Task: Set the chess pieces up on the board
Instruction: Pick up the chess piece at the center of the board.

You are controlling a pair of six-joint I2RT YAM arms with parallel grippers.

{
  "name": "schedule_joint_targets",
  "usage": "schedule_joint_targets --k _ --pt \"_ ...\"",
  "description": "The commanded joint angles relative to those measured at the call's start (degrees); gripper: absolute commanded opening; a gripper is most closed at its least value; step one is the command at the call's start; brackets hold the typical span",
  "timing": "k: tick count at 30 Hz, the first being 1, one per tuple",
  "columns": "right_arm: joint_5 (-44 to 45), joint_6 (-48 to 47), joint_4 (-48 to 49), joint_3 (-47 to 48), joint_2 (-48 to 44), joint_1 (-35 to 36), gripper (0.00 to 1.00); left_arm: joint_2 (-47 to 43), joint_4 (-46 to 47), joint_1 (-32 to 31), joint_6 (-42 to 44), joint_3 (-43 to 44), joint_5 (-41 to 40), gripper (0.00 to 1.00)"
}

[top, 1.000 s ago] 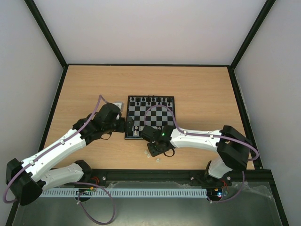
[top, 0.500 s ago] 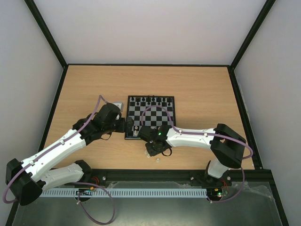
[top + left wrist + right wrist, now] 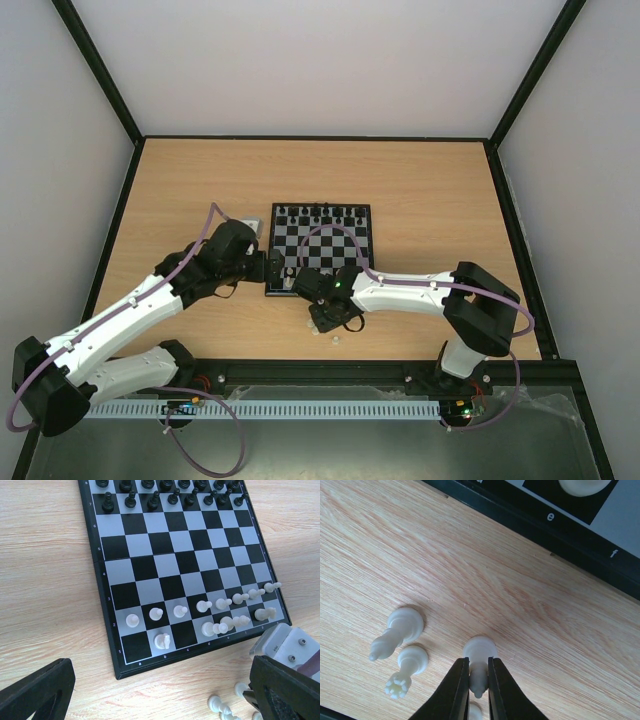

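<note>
The board (image 3: 322, 240) lies mid-table, with black chess pieces (image 3: 150, 500) in its two far rows and white ones (image 3: 220, 605) along its near rows. A white knight (image 3: 162, 641) stands on b1. Just off the board's near edge (image 3: 580, 535), my right gripper (image 3: 479, 662) is shut on a white piece (image 3: 480, 647) whose base rests on the wood. Two more loose white pieces (image 3: 402, 627) lie to its left. My left gripper (image 3: 160, 680) hovers wide open and holds nothing by the board's near-left corner. The right gripper (image 3: 325, 318) sits close to its right.
A small grey object (image 3: 250, 222) lies by the board's far-left corner. A lone white piece (image 3: 335, 340) lies near the table's front. Black frame posts and pale walls enclose the wooden table (image 3: 430, 190). A rail (image 3: 320, 372) runs along the near edge.
My right gripper has shifted slightly left and closed its fingers on the white piece on the table. The left arm has not moved.
</note>
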Motion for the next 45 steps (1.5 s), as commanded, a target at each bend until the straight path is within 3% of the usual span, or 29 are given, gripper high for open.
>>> schedule_joint_targets --k 1,24,45 --pt "0.99 -0.19 -1.55 0.92 -0.02 0.30 0.08 -0.80 -0.26 -0.25 0.06 -0.46 -0.11 0.99" --pt "2.52 -0.47 -3.68 1.56 -4.06 -0.26 0.04 -0.66 -0.05 -0.25 0.01 -0.55 -0.29 0.99" --pt "5.49 -9.52 -9.94 11.07 -2.24 -10.90 0.04 -0.94 0.01 -0.25 0.25 -0.50 -0.03 0.99"
